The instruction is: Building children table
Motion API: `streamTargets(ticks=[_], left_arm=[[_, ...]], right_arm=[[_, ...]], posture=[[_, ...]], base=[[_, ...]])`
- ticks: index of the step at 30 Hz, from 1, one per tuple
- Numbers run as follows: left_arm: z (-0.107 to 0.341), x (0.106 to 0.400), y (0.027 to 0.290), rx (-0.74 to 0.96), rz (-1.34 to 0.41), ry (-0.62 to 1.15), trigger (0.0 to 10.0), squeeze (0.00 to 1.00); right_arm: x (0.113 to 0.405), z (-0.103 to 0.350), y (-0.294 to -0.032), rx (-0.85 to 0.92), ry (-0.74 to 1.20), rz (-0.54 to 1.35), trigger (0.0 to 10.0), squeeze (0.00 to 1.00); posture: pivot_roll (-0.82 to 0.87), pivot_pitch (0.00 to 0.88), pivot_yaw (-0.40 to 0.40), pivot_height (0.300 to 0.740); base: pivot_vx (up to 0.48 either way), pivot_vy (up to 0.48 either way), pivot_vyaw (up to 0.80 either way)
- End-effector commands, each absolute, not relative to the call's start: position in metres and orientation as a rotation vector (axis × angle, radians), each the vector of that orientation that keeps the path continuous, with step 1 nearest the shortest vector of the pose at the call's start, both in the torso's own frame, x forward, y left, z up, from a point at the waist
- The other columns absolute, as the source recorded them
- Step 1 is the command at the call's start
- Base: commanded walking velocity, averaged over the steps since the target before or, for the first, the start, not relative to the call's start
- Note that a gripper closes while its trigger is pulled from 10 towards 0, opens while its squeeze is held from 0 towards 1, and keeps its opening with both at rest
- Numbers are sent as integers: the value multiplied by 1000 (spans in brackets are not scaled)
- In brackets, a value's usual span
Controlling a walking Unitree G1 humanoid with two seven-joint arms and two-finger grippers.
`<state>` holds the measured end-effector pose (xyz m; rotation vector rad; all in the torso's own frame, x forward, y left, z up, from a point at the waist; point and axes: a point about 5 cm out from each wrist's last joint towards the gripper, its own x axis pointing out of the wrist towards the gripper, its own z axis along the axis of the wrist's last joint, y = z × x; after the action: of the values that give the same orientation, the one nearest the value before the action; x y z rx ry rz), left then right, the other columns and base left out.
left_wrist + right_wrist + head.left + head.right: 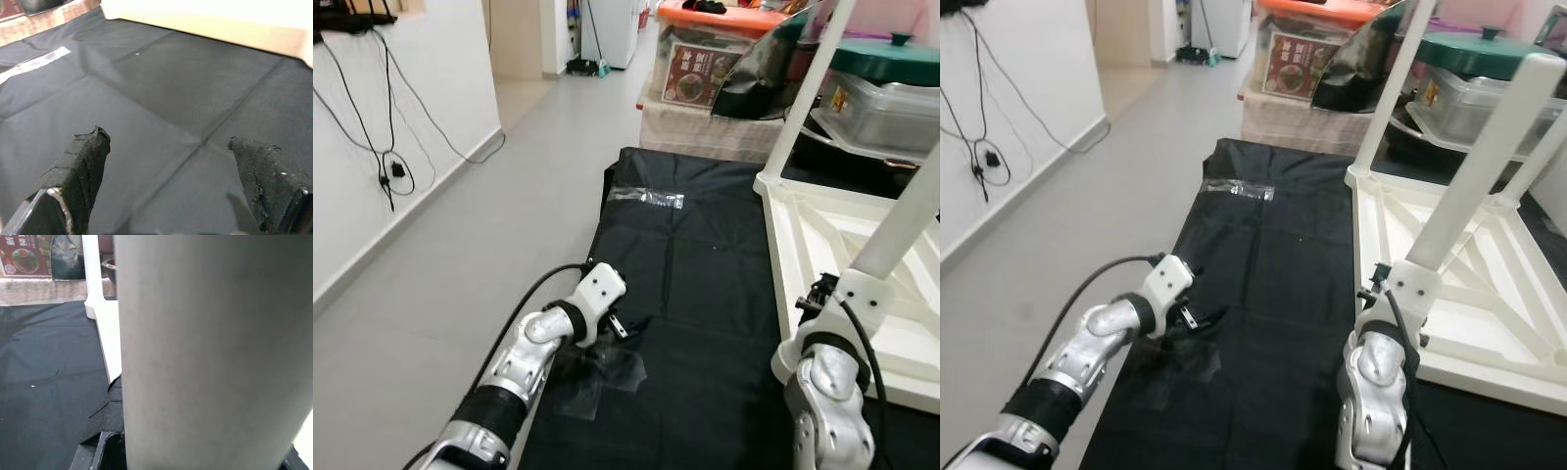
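A white children's table [781,230] lies upside down on a black cloth [705,225], with its legs pointing up. My right gripper [824,294] is open around the near white leg [901,220] close to its base at the table's near left corner. In the right wrist view that leg [210,347] stands between the black fingers [105,421]. A second leg [808,93] rises at the far left corner. My left gripper [168,147] hovers open and holding nothing just over the cloth, left of the table; its fingers [83,161] are spread wide.
A small clear plastic bag [651,199] lies on the far part of the cloth. A crumpled clear sheet [607,377] lies under my left wrist. Boxes with an orange lid [720,15] and a green-lidded container [891,59] stand behind. Grey floor [460,255] and a cabled wall [391,166] are to the left.
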<state>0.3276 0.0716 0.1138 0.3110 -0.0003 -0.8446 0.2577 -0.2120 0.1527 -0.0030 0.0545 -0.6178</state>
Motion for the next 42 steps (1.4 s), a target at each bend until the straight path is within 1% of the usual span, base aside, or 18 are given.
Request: streamTargets(ticks=[1, 2, 5, 6, 10, 13, 15, 17, 19, 29, 30, 31, 32, 34, 36, 42], left_arm=[[118, 329, 68, 312, -858, -10, 10000, 0], [117, 329, 70, 311, -852, -9, 10000, 0], [115, 329, 70, 313, -850, -6, 10000, 0], [115, 328, 71, 314, -852, -5, 10000, 0], [114, 327, 71, 314, -852, -2, 10000, 0], [114, 327, 70, 313, -851, -2, 10000, 0], [114, 327, 70, 312, -850, -4, 10000, 0], [115, 326, 72, 307, -836, -5, 10000, 0], [115, 326, 74, 307, -819, -7, 10000, 0], [119, 323, 83, 286, -749, -20, 10000, 0], [117, 317, 85, 270, -720, -14, 10000, 0], [117, 317, 85, 270, -720, -14, 10000, 0], [116, 311, 87, 257, -697, -9, 10000, 0], [120, 305, 93, 204, -625, -7, 10000, 0], [126, 302, 98, 164, -555, -19, 10000, 0], [131, 299, 104, 152, -485, -29, 10000, 0]], right_arm=[[262, 134, -205, -63, 184, -548, 10000, 0], [266, 143, -204, -23, 138, -513, 10000, 0], [267, 149, -203, 23, 106, -498, 10000, 0], [267, 156, -205, 29, 58, -491, 10000, 1000], [261, 173, -206, 39, -36, -482, 10000, 1000], [259, 176, -207, 44, -55, -464, 10000, 1000], [254, 179, -205, 25, -75, -441, 10000, 1000], [243, 182, -205, -10, -91, -424, 10000, 1000], [235, 183, -204, -37, -98, -416, 10000, 1000], [214, 181, -197, -57, -73, -393, 10000, 1000], [206, 174, -195, -46, -12, -364, 10000, 918], [206, 174, -195, -46, -12, -364, 10000, 918], [200, 167, -194, -35, 53, -347, 10000, 0], [189, 156, -194, 57, 158, -320, 10000, 0], [180, 147, -198, 52, 255, -343, 10000, 0], [178, 141, -201, 54, 301, -361, 10000, 0]], posture=[[110, 0, -100, 740], [107, 0, -100, 740], [107, 0, -100, 740], [109, 0, -102, 740], [104, 0, -103, 740], [104, 0, -103, 740], [103, 0, -102, 740], [102, 0, -102, 740], [101, 0, -103, 740], [84, 0, -92, 740], [75, 0, -73, 740], [75, 0, -73, 740], [75, 0, -73, 740], [80, 0, -67, 740], [86, 0, -69, 740], [90, 0, -74, 740]], base=[[0, 0, 0], [0, 0, 0], [0, 0, 0], [0, 0, 0], [0, 0, 0], [0, 0, 0], [0, 0, 0], [0, 0, 0], [0, 0, 0], [0, 0, 0], [0, 0, 0], [0, 0, 0], [0, 0, 0], [0, 0, 0], [0, 0, 0], [0, 0, 0]])
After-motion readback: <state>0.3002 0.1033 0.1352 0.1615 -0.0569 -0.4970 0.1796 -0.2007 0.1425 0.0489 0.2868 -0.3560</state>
